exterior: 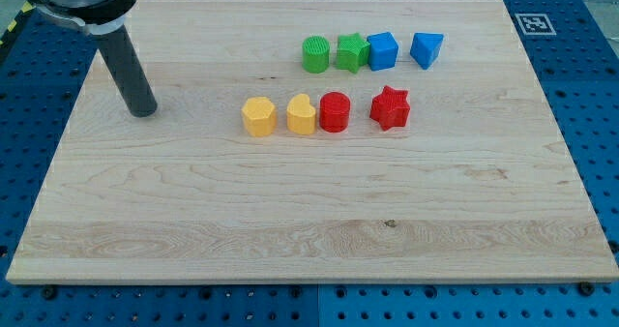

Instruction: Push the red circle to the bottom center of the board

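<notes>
Your red circular block (334, 111) sits slightly above the middle of the pale wooden surface (290, 230), touching the yellow heart-like block (302, 114) on its left, with a yellow hexagonal block (258, 116) just beyond. A red star block (391, 107) lies near its right. Above run a green cylinder (315, 54), green star (351, 51), blue cube (383, 50) and blue triangular block (427, 48). My tip (143, 111) rests well apart at the view's left. You have no pincer here, only the rod.
</notes>
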### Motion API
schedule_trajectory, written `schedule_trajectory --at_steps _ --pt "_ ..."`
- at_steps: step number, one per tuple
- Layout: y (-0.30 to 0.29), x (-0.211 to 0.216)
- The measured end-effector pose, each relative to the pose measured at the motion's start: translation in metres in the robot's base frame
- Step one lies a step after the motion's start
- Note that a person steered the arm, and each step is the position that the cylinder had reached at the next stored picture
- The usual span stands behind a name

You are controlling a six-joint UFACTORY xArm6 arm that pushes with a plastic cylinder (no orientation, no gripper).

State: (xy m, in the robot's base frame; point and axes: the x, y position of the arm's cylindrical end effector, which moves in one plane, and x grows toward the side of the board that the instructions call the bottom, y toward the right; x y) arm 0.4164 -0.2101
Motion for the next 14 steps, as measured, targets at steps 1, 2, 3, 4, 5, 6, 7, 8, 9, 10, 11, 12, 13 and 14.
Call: schedule_trajectory --at_steps 1,2,3,4,5,6,7,8,9,10,11,12,13,14 --pt "0.001 0.000" --pt "0.003 0.000" --pt "0.008 -0.021" --pt "0.032 -0.068" --pt "0.082 -0.091" --pt "0.111 -0.085" --pt "0.152 -0.075" --pt "0.197 -0.047" --pt "0.240 -0.014" --pt "0.266 0.021" --pt "0.279 0.059" --pt "0.294 0.089" --pt "0.321 0.070" --pt "0.325 0.057"
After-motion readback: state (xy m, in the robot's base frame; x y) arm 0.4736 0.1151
